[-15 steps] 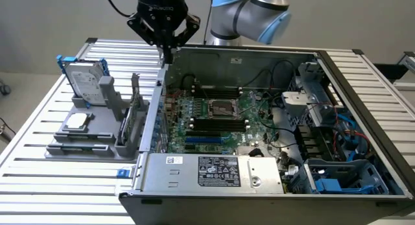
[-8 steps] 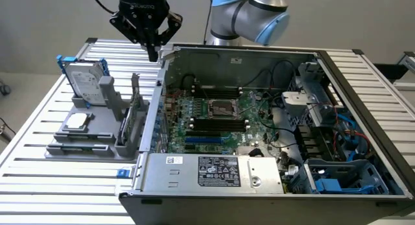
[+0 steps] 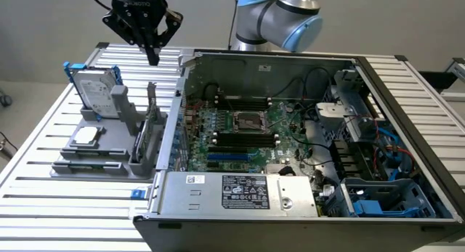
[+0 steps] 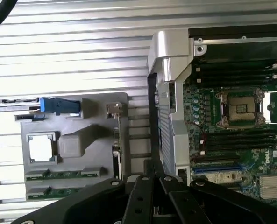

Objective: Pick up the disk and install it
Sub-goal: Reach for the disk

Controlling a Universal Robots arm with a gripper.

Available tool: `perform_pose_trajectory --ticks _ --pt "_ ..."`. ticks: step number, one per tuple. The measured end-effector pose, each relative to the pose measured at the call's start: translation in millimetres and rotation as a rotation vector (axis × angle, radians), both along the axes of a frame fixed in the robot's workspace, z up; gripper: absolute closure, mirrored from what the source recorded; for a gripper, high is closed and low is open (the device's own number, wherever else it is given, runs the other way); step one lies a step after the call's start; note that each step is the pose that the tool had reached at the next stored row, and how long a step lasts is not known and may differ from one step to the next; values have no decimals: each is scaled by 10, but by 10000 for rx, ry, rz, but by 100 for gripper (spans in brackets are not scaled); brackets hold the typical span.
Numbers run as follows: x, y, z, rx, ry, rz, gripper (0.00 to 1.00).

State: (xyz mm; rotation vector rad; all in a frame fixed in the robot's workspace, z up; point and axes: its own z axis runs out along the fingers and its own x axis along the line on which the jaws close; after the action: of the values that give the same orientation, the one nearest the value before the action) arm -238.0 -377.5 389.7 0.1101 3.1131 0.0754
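Note:
The disk [image 3: 97, 90] stands upright in a grey holder [image 3: 109, 154] at the exterior view's left, silver with a white label and a blue frame. From the wrist view I look down on its blue top edge [image 4: 59, 106]. My gripper [image 3: 153, 59] hangs above the slatted table behind the holder, between the disk and the open computer case [image 3: 182, 88]. Its black fingers are shut with nothing in them. In the wrist view the shut gripper [image 4: 152, 86] reaches along the case's outer wall [image 4: 168, 93], apart from the disk.
The holder also carries a square silver chip [image 3: 86, 135], memory sticks [image 4: 63, 175] and an upright card [image 3: 150, 129]. Inside the case lie the motherboard [image 3: 247, 132], a grey power-supply box [image 3: 240, 193] and blue drive bays [image 3: 381, 206]. The arm's base [image 3: 280, 15] rises behind the case.

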Motion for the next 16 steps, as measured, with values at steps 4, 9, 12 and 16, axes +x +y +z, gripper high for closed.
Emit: perform_pose_trajectory --ticks 4,9,12,16 --pt "-180 79 -15 0 -4 -1 89" --pt "-409 194 -46 -10 -4 0 89" --pt "-544 256 -68 -39 -4 0 89" --pt "-728 336 -99 -85 -3 -1 89"
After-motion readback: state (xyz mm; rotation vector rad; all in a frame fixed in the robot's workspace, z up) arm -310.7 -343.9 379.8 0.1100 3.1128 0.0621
